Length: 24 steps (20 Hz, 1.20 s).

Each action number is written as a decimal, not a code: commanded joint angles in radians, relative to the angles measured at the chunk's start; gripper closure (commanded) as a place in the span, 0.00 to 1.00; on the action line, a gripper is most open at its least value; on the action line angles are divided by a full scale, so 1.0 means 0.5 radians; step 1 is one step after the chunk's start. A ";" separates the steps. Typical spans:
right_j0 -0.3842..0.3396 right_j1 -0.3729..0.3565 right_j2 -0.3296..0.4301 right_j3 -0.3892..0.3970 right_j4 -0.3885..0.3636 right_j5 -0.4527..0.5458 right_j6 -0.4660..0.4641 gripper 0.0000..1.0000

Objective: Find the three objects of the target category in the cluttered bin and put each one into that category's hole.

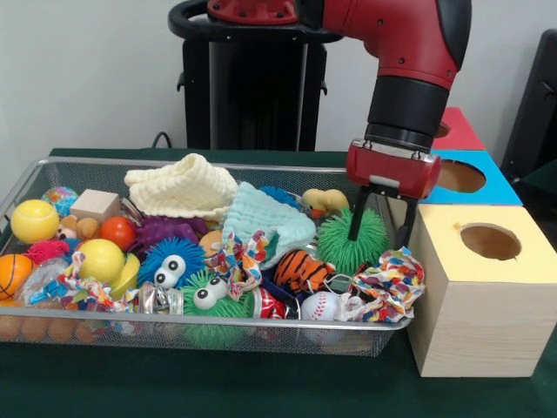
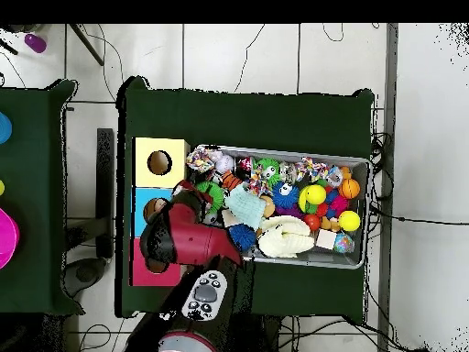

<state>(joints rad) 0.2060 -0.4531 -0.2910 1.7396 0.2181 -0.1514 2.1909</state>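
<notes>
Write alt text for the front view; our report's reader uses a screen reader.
A red robot arm's gripper, fingers open, hangs over a green spiky ball in a wire bin crowded with toys and cloths. Yellow, blue and red boxes with round holes stand beside the bin.

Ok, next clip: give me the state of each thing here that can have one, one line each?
Red and black end effector: open, one finger over the green spiky rubber ball and the other off to its right, holding nothing.
Wire mesh bin: full of toys and cloths.
Yellow-topped wooden box: hole shows nothing inside.
Blue-topped box: hole shows nothing inside.
Red-topped box: hole mostly hidden by the arm.
Cream knitted cloth: crumpled on the pile.
</notes>
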 commanded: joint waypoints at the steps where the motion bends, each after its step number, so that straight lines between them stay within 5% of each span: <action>1: -0.132 0.038 0.245 -0.166 -0.110 -0.058 0.176 0.00; 8: -0.230 0.013 0.140 -0.331 -0.068 0.294 0.052 0.00; 18: -0.463 0.166 0.041 -0.559 -0.051 0.372 0.052 0.00; 24: -0.399 0.235 -0.066 -0.638 0.053 0.494 0.163 0.00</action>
<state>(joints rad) 0.0077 -0.4112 -0.3341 1.5037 0.2031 -0.0598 2.1909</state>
